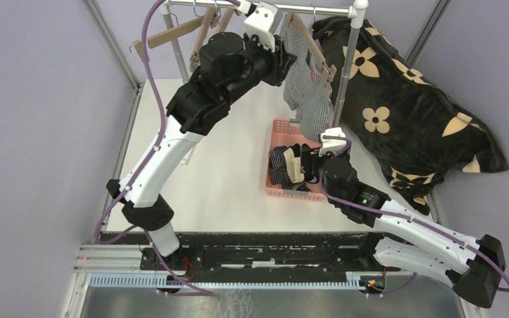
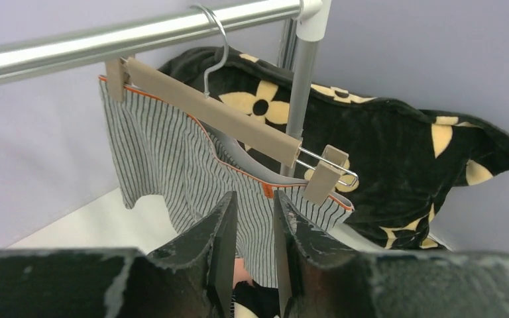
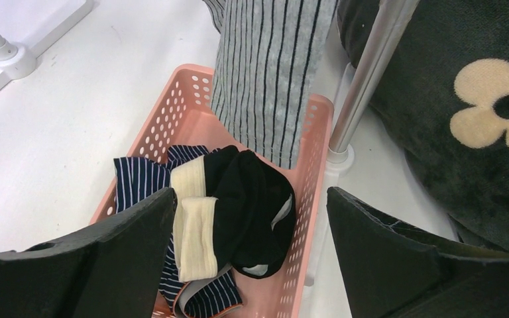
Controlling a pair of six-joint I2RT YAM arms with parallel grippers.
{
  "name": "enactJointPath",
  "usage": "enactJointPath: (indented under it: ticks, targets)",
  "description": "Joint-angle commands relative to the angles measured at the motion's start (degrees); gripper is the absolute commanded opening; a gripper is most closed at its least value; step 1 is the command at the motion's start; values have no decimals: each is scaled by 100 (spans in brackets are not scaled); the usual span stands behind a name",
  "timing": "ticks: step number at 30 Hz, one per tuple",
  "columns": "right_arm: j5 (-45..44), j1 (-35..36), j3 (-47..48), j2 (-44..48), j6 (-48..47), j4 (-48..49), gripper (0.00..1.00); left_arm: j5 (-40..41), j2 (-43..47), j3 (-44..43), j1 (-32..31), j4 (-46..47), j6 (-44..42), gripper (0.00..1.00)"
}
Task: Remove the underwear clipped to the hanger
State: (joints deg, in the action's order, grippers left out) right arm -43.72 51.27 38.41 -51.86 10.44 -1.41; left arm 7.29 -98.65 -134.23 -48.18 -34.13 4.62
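Observation:
The grey-and-white striped underwear (image 2: 172, 159) hangs from a tan wooden hanger (image 2: 212, 109) on the rail, held by a clip at each end (image 2: 323, 182). My left gripper (image 2: 255, 205) is raised in front of its lower waistband. The jaws stand a narrow gap apart with nothing between them, and the cloth lies behind. Below, the pink basket (image 3: 175, 109) holds the black underwear with a beige waistband (image 3: 252, 205) on top of the navy striped underwear (image 3: 136, 182). My right gripper (image 3: 250, 195) hovers wide open over the basket, holding nothing.
A big black flower-print cushion (image 1: 404, 112) leans at the right behind the rack's upright post (image 3: 368, 73). Bare wooden hangers (image 1: 185, 30) hang at the left end of the metal rail (image 2: 139, 33). The striped cloth's hem hangs above the basket's far end.

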Motion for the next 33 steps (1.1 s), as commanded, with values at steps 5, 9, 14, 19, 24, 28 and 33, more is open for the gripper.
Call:
enactJointPath:
  ticks: [5, 9, 14, 19, 24, 28, 33]
  targets:
    - [44, 208, -199, 170, 51, 217, 92, 139, -438, -307, -121, 927, -49, 50]
    - [31, 361, -288, 83, 64, 325, 92, -31, -485, -5, -130, 1580, 116, 50]
    - [-67, 671, -258, -31, -2, 386, 93, -15, -707, 42, -123, 1979, 194, 52]
    - [-304, 1071, -204, -251, -169, 485, 93, -138, -1075, -154, -128, 2047, 287, 52]
    - [-424, 1332, -178, -427, -253, 548, 94, 56, -1289, -275, -122, 2085, 304, 53]
    - [-458, 1383, -192, -382, -268, 530, 94, 264, -1429, -434, -117, 2024, 206, 53]
    - [-503, 1432, -233, -212, -272, 466, 95, 415, -1551, -437, -109, 2004, 173, 53]
